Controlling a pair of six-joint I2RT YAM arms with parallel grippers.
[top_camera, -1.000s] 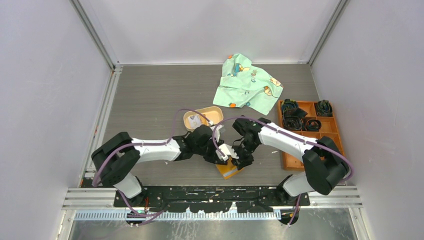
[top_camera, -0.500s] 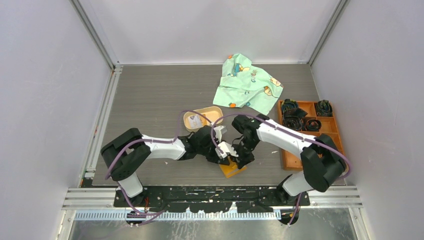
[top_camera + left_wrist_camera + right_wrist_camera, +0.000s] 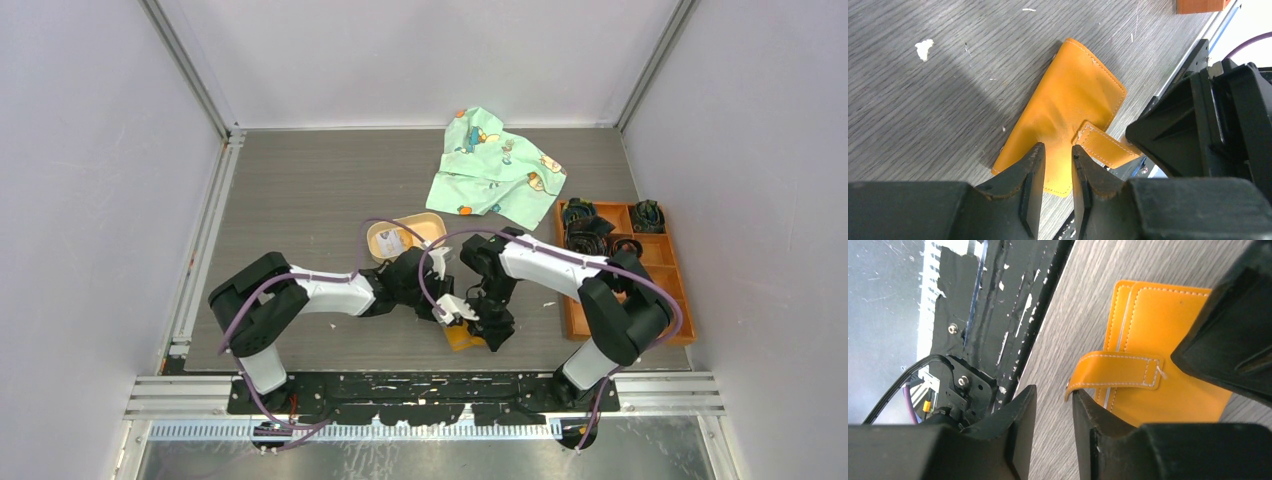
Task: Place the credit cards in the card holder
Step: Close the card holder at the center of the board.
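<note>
Comparing w/ a sec ago: the right arm has folded in, elbow nearer the centre, and the right gripper has come closer to the front edge, just beside the card holder. The left arm's shoulder link has swung rightward too, while the holder has barely shifted. It lies flat on the table near the front edge, btwn the two grippers, its strap lying across it w/ the free end past its edge. Left gripper: jaws narrowly apart, tips over one end of the holder, nothing seen pinched btwn them. Right gripper: also a narrow gap, bare table showing through; the strap's end sits right at one fingertip, contact unclear. One credit card lies in the oval tray (well apart from the holder). Hard to see: from above both grippers cover most of the holder, only an orange corner shows. In the right wrist view the left gripper's dark body hides part of it. A pale sliver btwn its layers could be a card edge, can't tell.
</note>
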